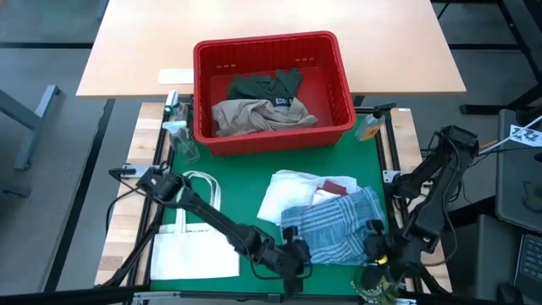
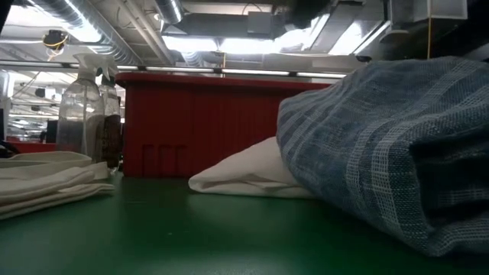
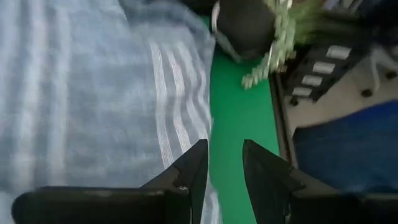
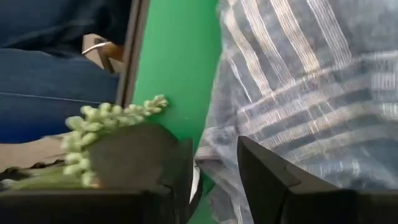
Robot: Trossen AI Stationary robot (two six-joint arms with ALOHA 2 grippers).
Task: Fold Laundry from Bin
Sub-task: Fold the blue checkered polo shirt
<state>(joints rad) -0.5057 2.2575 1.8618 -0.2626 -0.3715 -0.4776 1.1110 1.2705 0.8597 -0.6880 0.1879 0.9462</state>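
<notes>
One red basket [image 1: 273,51] holds two garments, one tan [image 1: 254,115] and one dark green [image 1: 269,85]. Three more lie on the green mat [image 1: 246,188]: a striped blue cloth [image 1: 334,224], a white piece [image 1: 288,191] and a maroon one [image 1: 337,186]. One white tote bag [image 1: 190,246] lies alongside. Two spray bottles, possibly more, stand by the basket [image 1: 175,127].

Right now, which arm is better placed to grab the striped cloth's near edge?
Likely the right. The right gripper is open above the blue-and-white striped cloth edge. The left gripper is slightly open just beside the edge, over green mat.
</notes>
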